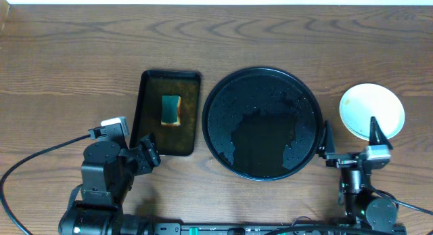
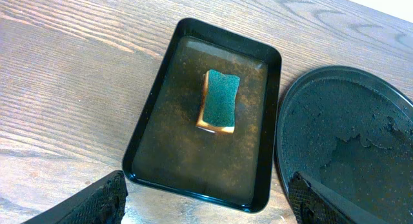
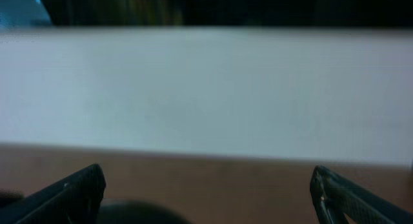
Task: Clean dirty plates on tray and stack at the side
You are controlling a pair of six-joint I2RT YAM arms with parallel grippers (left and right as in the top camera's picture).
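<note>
The large round black tray (image 1: 262, 123) sits at the table's middle, wet and holding no plates; its left part shows in the left wrist view (image 2: 348, 140). A pale round plate (image 1: 372, 108) rests on the bare wood to the tray's right; I cannot tell whether others lie under it. My right gripper (image 1: 348, 135) is open and empty between the tray and that plate, one finger overlapping the plate's near edge. Its wrist view (image 3: 206, 198) is blurred, showing wood and a white wall. My left gripper (image 1: 145, 154) is open and empty, at the near edge of the rectangular tray (image 2: 206, 208).
A smaller rectangular black tray (image 1: 150, 126) left of the round tray holds brownish water and a green-and-yellow sponge (image 1: 171, 110), also seen in the left wrist view (image 2: 219, 101). Bare wood lies around both trays. A cable runs at the near left.
</note>
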